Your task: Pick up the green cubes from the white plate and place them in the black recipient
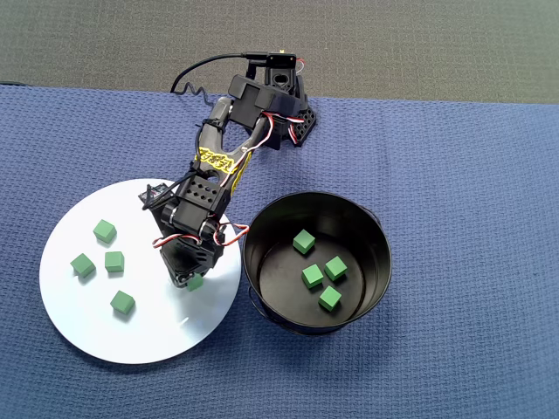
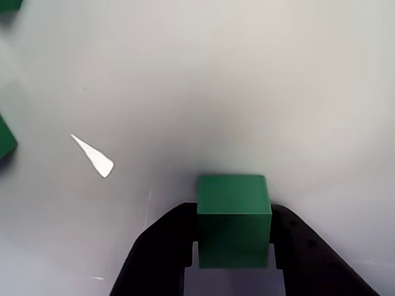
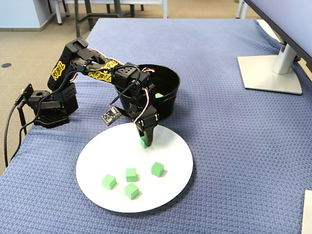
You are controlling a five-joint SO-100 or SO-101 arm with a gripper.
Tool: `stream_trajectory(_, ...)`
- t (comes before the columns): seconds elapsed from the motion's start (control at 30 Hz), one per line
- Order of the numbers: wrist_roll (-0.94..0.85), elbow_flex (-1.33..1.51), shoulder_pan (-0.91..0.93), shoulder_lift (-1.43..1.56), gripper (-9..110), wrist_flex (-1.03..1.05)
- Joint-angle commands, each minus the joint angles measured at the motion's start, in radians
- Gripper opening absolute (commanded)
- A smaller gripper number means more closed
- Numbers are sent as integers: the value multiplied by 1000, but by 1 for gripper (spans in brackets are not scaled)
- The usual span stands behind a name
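Item: black two-finger pincer (image 2: 233, 256), closing on one small matte green cube (image 2: 233, 213), seated squarely between its jaws over the glossy round white plate (image 2: 185, 80). Handling: advisably lifting straight before swinging toward the tall black metal pot (image 1: 376, 229) alongside.

Office or lab: monitor stand (image 3: 270, 68) on blue-clothed table (image 3: 219, 146), chair legs (image 3: 87, 12) behind.

A blue woven cloth (image 3: 234, 146) covers the worktop. A monitor stand (image 3: 269, 73) with a flat grey base sits near the worktop's right edge in the fixed view. Chair legs (image 3: 87, 12) stand on the floor beyond its far edge.
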Motion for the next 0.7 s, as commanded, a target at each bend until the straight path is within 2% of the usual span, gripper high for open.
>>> stream_trajectory(0.0,-20,-41,38,213,0,91)
stream_trajectory(0.1,-66,-38,60,382,0,179)
stream_trajectory(0.27,-275,-54,80,612,0,313)
stream_trajectory(0.43,-364,236,-38,811,0,124)
stream_trajectory(0.67,-322,557,-380,904,0,-149)
